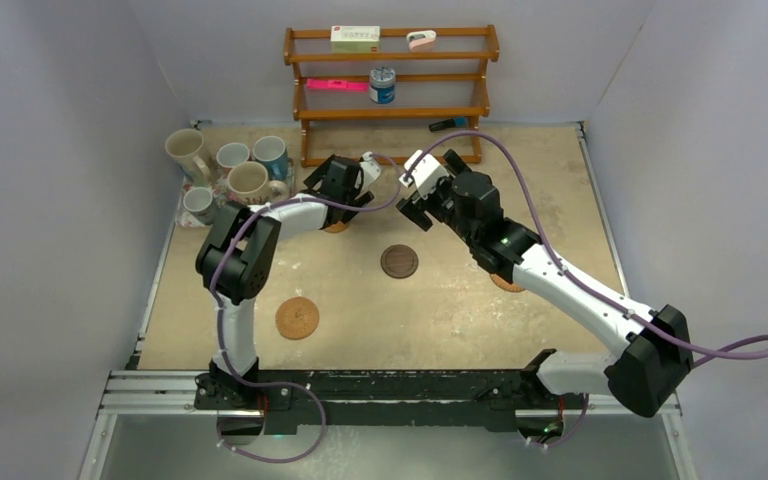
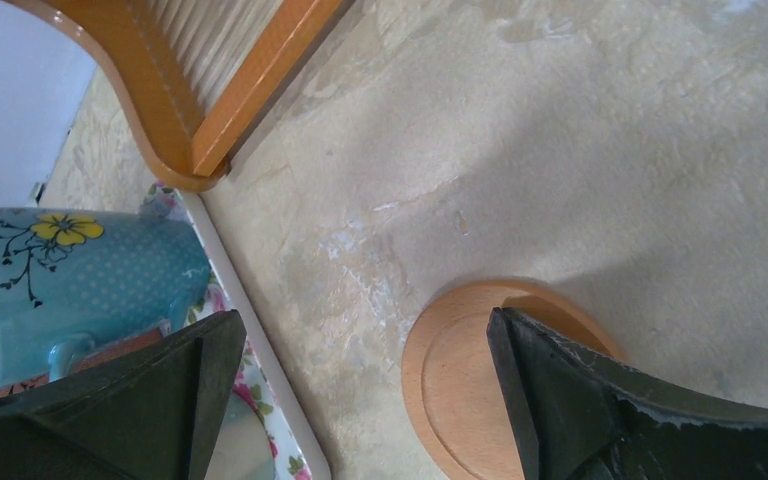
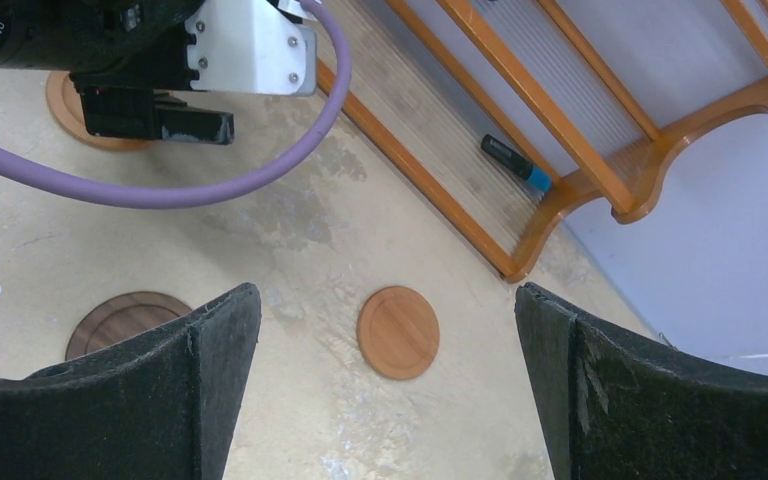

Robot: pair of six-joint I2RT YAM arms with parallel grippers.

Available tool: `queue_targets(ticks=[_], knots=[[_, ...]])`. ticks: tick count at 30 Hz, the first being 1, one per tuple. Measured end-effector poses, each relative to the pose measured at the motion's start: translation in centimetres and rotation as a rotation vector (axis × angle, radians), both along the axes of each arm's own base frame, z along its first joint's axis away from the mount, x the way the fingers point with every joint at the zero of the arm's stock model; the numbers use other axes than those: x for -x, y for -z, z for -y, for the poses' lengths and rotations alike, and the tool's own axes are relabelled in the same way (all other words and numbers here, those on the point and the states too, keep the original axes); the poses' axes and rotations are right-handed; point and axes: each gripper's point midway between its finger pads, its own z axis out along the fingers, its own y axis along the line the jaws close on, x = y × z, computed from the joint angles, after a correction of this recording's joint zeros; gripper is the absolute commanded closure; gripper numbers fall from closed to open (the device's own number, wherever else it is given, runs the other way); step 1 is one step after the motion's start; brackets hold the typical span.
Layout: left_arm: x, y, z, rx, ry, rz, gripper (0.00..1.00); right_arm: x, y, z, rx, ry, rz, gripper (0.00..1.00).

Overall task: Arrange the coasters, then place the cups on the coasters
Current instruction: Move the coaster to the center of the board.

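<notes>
**Both arms poised near the far coasters, mugs waiting on their tray**

The table (image 1: 560, 200) has a wooden rack (image 1: 390, 95) against the far wall, and both arms reach toward its foot. The left gripper (image 2: 355, 350) hangs with its jaws spread wide and nothing held. Below it a smooth tan coaster (image 2: 455, 375) lies flat on the table. One finger overlaps the disc's rim in the wrist view, and I cannot tell whether it touches. The right gripper (image 3: 388, 335) is likewise fully released and empty, and is still high up, close to a second tan coaster (image 3: 398, 345) that lies near the rack's foot. Wide jaws low over a flat disc suggest that the left arm is lining up to take one and carry it into place.

At the far left a floral tray (image 2: 260, 335) holds the mugs (image 1: 248, 181) bunched together, with the blue mug (image 2: 90, 280) on the side nearest the rack. None stands on a coaster. They are probably parked there because their places are not yet laid out.

The other coasters lie scattered:
- The dark brown coaster (image 1: 399, 261) is in the middle of the table.
- The woven coaster (image 1: 297, 318) is nearer and to the left.
- An orange coaster (image 1: 507, 284) is half hidden under the right forearm.

They are well apart and form no row, so I judge the arranging to be at an early stage.
</notes>
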Motion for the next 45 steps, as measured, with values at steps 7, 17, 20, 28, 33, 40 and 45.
queue_targets(ticks=[7,17,20,28,33,40,45], knots=[[0.0,-1.3,-0.9,0.005,-0.067,0.040,0.00,0.0,0.2,0.1,0.002,0.001,-0.001,0.01],[4.2,-14.8,-2.0,0.137,0.008,0.259,0.00,0.0,-0.1,0.3,-0.003,0.004,0.005,0.01],[7.9,-16.3,-2.9,0.123,0.102,0.266,0.00,0.0,-0.1,0.3,-0.003,0.005,0.005,0.01],[17.4,-9.1,-4.9,-0.010,0.360,0.034,0.00,0.0,-0.2,0.4,-0.004,0.007,0.007,0.01],[21.7,-4.3,-5.9,-0.051,0.454,-0.107,0.00,0.0,-0.2,0.4,-0.004,0.007,0.008,0.01],[25.0,-0.5,-6.2,-0.068,0.548,-0.232,0.00,-0.1,-0.1,0.5,0.004,0.009,0.011,0.01],[25.7,1.3,-6.1,-0.070,0.571,-0.301,0.00,-0.1,-0.2,0.5,0.004,0.012,0.014,0.01]])
